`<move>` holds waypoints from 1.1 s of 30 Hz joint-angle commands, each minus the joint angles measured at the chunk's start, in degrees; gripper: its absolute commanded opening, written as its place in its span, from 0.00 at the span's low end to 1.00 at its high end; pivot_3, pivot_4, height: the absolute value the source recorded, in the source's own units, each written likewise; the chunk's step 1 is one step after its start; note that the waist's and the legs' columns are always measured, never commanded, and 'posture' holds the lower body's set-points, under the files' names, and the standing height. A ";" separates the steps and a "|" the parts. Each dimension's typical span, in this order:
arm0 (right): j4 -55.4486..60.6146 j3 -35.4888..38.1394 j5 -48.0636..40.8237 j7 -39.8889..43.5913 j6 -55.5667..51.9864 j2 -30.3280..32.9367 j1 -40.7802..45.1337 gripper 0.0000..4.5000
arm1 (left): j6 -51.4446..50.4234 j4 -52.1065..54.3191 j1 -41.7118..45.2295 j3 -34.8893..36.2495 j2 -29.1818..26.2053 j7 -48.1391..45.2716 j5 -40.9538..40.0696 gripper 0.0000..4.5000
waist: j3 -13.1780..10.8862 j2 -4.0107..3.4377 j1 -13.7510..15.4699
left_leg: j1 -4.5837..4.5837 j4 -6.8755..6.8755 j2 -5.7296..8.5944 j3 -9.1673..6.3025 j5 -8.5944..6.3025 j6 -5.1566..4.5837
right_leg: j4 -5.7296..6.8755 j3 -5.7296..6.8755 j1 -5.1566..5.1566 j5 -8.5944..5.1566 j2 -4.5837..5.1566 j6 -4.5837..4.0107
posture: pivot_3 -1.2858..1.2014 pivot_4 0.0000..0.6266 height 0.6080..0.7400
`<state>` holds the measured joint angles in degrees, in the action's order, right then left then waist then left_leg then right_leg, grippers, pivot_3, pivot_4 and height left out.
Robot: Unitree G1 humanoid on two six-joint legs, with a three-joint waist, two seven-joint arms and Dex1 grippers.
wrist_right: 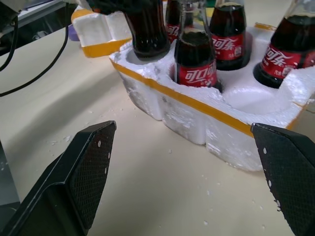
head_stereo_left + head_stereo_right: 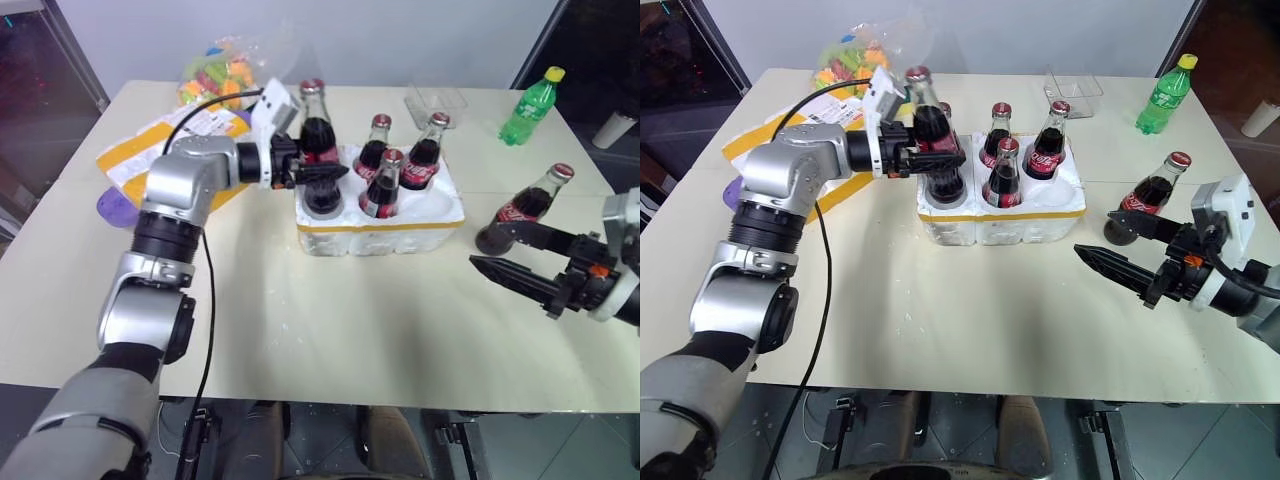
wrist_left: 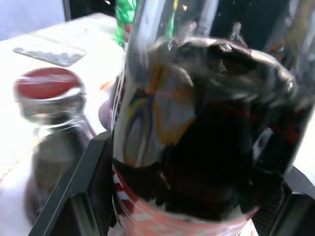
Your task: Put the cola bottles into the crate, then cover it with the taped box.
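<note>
Crumbly white foam crate (image 2: 385, 228) with yellow tape band, glossy glass cola bottles (image 2: 385, 185) bearing red Coca-Cola labels, left gripper (image 2: 305, 170) clamping one bottle, right gripper (image 2: 500, 255) spread wide, empty.

In the left wrist view the held cola bottle (image 3: 206, 128) is blurred, its neck and base cut off by the edges. The taped box (image 2: 150, 150) lies partly hidden behind the left arm. The crate (image 1: 197, 118) hides the seated bottles' bases.
</note>
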<state>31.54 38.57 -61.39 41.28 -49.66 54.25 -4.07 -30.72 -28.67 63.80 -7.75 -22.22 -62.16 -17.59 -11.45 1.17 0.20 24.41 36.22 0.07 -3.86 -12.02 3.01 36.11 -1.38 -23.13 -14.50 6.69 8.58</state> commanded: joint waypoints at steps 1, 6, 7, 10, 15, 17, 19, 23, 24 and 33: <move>1.91 2.11 -0.79 -0.36 1.12 -0.45 -0.20 1.00 | 4.24 0.29 0.94 -1.58 -0.30 -1.27 2.79 0.62 | 0.00 0.00 0.15 | 0.00 0.02 0.00 0.00 0.00 0.00 | 0.00 0.00 0.01 0.00 0.00 0.00 | 0.52 0.24 0.99; 1.78 1.52 -0.33 -1.36 1.46 -1.21 -0.11 1.00 | 8.29 -0.62 -1.39 -4.42 0.01 -0.19 7.12 0.85 | 0.00 0.00 0.09 | 0.01 0.07 0.00 0.01 0.00 0.00 | -0.03 -0.03 0.03 0.00 0.00 0.00 | 0.52 0.24 0.99; 1.72 1.26 0.13 -1.72 1.64 -1.35 0.08 1.00 | 8.48 -0.87 -1.73 -4.37 0.40 0.48 7.43 0.94 | 0.00 0.00 0.05 | 0.00 0.07 0.00 0.01 0.00 0.00 | -0.02 -0.03 0.02 0.00 0.00 0.00 | 0.52 0.24 0.99; 1.38 0.36 3.03 -3.80 2.70 -1.82 0.66 1.00 | 9.16 -0.74 -3.10 -3.94 0.92 1.50 7.88 0.99 | 0.00 -0.01 0.13 | -0.01 0.04 0.00 0.00 0.00 0.00 | 0.00 -0.03 0.02 0.00 0.00 0.00 | 0.52 0.24 0.99; -1.56 1.45 10.02 -11.39 4.13 -3.87 0.75 1.00 | 3.97 7.24 -5.86 1.21 -1.66 1.12 2.79 0.99 | 0.00 0.00 0.06 | 0.00 0.03 0.00 0.00 0.00 0.00 | 0.00 -0.02 0.00 0.00 0.00 0.00 | 0.52 0.24 0.99; -3.31 2.14 12.51 -13.85 4.24 -5.07 0.08 1.00 | -2.53 15.99 -8.21 4.94 -5.17 -2.14 -3.57 0.99 | 0.00 -0.01 -0.04 | 0.01 0.01 0.00 0.00 0.00 0.00 | 0.03 -0.03 -0.03 0.00 0.00 -0.01 | 0.52 0.24 0.99; -5.44 1.64 15.63 -16.03 4.70 -6.15 -0.52 1.00 | -10.33 26.50 -11.27 8.95 -10.29 -5.55 -11.35 0.99 | 0.00 -0.02 -0.74 | 0.02 -0.05 -0.01 -0.01 0.00 0.00 | 0.03 -0.03 -0.08 0.00 0.00 -0.01 | 0.52 0.24 0.99; -8.33 0.54 17.95 -16.91 5.42 -7.67 0.06 1.00 | -18.89 37.86 -15.57 13.49 -17.04 -6.83 -20.30 0.99 | 0.10 -0.20 -0.97 | -0.03 -0.08 -0.01 -0.01 0.00 0.00 | 0.04 -0.04 -0.04 -0.01 0.01 -0.02 | 0.52 0.24 0.99; -8.91 0.30 18.20 -16.95 5.50 -8.03 0.51 1.00 | -20.37 39.85 -16.46 14.30 -18.37 -6.84 -21.92 0.99 | 0.11 -0.21 -0.99 | -0.07 -0.06 -0.01 -0.01 0.00 0.00 | 0.03 -0.04 0.03 -0.01 0.01 -0.02 | 0.52 0.24 0.99; -24.20 -10.63 25.48 -16.62 10.33 -10.99 14.38 1.00 | -21.89 52.27 -24.06 13.69 -20.73 -0.63 -27.18 0.99 | 0.10 -0.20 -0.90 | -0.46 0.04 -0.01 0.02 0.01 0.00 | -0.06 -0.07 0.48 -0.14 0.01 -0.26 | 0.52 0.24 0.99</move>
<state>9.12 28.03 -37.23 24.12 -41.48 43.31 9.05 -53.37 21.98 39.99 5.93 -43.20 -64.55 -44.42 -11.35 0.97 -0.70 23.96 36.25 0.06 -3.83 -12.01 3.01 36.03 -1.45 -22.66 -14.64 6.70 8.33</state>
